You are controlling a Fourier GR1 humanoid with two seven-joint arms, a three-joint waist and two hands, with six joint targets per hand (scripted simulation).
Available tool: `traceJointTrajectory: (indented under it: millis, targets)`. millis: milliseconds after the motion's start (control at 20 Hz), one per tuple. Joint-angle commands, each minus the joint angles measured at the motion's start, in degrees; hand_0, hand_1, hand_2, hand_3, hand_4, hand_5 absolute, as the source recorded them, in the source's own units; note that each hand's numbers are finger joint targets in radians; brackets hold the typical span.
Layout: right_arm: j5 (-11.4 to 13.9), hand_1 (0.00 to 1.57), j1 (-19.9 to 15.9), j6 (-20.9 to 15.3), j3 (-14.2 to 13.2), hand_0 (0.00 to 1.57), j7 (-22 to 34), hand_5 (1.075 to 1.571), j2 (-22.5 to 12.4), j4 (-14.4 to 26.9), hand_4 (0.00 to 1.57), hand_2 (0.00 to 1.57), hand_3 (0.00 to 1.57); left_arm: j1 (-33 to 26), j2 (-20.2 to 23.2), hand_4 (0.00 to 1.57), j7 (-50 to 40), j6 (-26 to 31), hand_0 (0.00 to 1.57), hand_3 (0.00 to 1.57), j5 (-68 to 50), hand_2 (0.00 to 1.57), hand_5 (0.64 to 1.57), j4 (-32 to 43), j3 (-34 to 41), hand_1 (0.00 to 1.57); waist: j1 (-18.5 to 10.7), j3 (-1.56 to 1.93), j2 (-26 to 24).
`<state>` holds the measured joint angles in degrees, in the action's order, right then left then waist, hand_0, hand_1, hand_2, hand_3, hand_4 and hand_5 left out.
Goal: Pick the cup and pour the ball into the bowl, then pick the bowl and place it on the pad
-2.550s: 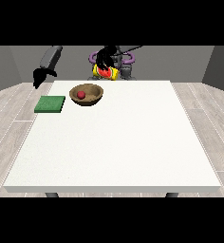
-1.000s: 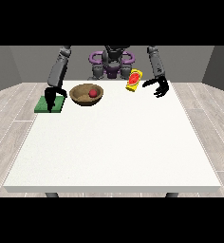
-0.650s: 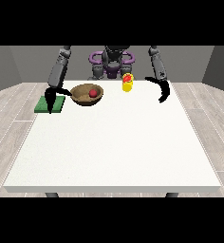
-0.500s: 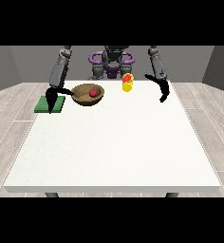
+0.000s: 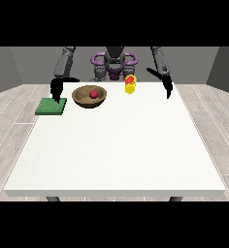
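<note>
Since half a second back, little has shifted on my feed: both arms have moved a little, but the cup stands put, so the pour looks finished and the bowl stage is what I judge comes next. Largest first, the white surface (image 5: 116, 145) carries everything along its far edge. On it at the view's left lies the green pad (image 5: 51, 106), and just beside it, apart by a narrow strip, sits the wooden bowl (image 5: 89, 96) with the red ball (image 5: 93, 93) already resting inside. Further toward the view's right the yellow cup (image 5: 130, 85) stands upright, something red showing at its mouth, though I cannot tell what. The hand at the view's left (image 5: 55, 90) hangs over the pad's far edge, holding nothing; the hand at the view's right (image 5: 167, 87) hangs well clear of the cup, also empty. Whether either hand's fingers are spread or curled I cannot tell. Nothing blocks the short path from bowl to pad.
</note>
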<state>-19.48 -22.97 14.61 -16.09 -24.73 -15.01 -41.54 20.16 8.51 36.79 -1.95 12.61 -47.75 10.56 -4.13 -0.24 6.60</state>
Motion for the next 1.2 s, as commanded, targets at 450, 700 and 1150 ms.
traceJointTrajectory:
  millis: [450,700,1150]
  targets:
    - [-0.1,0.0,-2.2,-4.6,0.4,0.0,-1.9,1.57,6.7,9.9,0.0,0.0,0.0,-3.3,0.2,0.0,-4.5,3.1,0.0,0.0,-0.8,0.0,0.699,-7.9,-3.3,0.0,-3.7,0.27,-1.0]
    - [-1.1,0.0,-4.8,-4.6,-1.3,0.0,-3.8,1.569,5.2,13.2,0.0,0.0,0.0,-4.3,0.2,0.0,-2.0,2.6,0.0,0.0,-0.4,0.0,0.694,-10.3,-4.0,0.0,-4.3,0.27,2.5]
    - [19.4,1.57,4.1,-26.0,11.0,1.57,-4.7,1.559,-1.6,14.7,1.2,1.57,1.57,4.0,1.3,0.0,-2.7,5.9,0.0,0.0,-0.3,0.0,0.714,-13.9,-6.0,0.0,-13.6,-0.2,11.6]
